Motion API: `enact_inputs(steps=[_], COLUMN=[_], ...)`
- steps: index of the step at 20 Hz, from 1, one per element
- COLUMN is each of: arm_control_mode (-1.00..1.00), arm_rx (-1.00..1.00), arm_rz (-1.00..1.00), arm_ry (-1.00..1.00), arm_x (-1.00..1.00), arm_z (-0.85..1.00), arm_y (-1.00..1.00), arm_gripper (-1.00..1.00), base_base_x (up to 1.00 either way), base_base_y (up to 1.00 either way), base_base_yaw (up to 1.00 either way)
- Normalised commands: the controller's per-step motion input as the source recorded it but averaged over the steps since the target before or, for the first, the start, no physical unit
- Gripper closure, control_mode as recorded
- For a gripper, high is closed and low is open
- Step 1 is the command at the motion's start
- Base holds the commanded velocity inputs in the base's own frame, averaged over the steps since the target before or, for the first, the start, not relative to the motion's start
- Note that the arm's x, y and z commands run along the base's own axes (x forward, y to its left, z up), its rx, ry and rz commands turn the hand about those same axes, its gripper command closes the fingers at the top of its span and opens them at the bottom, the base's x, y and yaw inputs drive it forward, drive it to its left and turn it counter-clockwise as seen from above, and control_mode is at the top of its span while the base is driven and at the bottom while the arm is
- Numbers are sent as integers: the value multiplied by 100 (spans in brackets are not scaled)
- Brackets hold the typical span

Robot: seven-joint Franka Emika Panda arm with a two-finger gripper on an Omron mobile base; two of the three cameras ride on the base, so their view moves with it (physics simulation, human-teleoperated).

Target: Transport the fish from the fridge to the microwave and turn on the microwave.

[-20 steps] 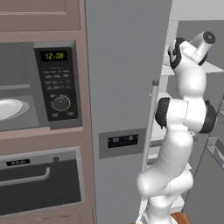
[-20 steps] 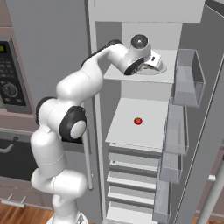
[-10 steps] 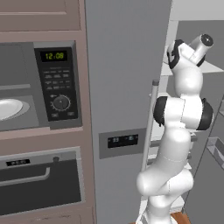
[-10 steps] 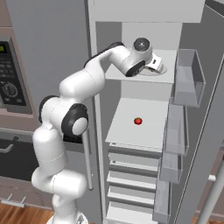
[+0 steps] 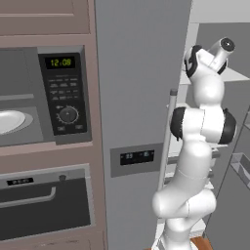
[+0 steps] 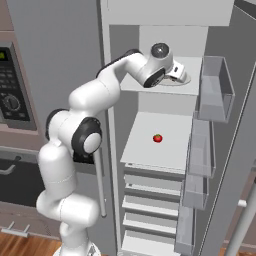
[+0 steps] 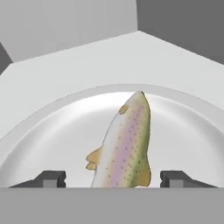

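The fish (image 7: 127, 140), pale with a speckled greenish back, lies in a shallow white bowl (image 7: 57, 135) on the upper shelf of the open fridge (image 6: 165, 145). My gripper (image 7: 113, 178) is open and reaches down over the fish's near end, with one dark fingertip (image 7: 54, 177) on each side of it. From the right base view the hand (image 6: 177, 74) is tucked onto that upper shelf above the bowl (image 6: 189, 81). The microwave (image 5: 29, 97) is built in left of the fridge door (image 5: 141, 73), with its door open and a white plate (image 5: 10, 119) inside.
A small red fruit (image 6: 157, 138) sits on the shelf below. Clear door bins (image 6: 215, 90) hang on the open fridge door to the right. A dark oven (image 5: 44, 205) with a bar handle sits under the microwave. The fridge's long handle (image 5: 166, 141) runs beside my arm.
My hand has pushed slightly deeper onto the upper shelf, and the arm's elbow has shifted a little. The fingers have not begun to come together.
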Motion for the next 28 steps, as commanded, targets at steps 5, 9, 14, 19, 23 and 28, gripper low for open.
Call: enact_inputs(steps=[5, 9, 14, 19, 23, 28], arm_control_mode=[-100, -100, -100, -100, -100, -100], arm_rx=[-8, 0, 12, 31, 16, 0], arm_rz=[0, -1, -6, -11, -10, -2], arm_ry=[13, 9, -16, -57, -54, -41], arm_x=[25, 1, -10, -45, -16, 0], arm_z=[-84, -100, -97, -95, -29, 21], arm_y=[12, 0, 0, -2, 5, 31], arm_gripper=[100, 100, 100, 100, 100, 100], base_base_x=[0, 0, 0, 0, 0, 0], base_base_y=[0, 0, 0, 0, 0, 0], base_base_yaw=[0, 0, 0, 0, 0, 0])
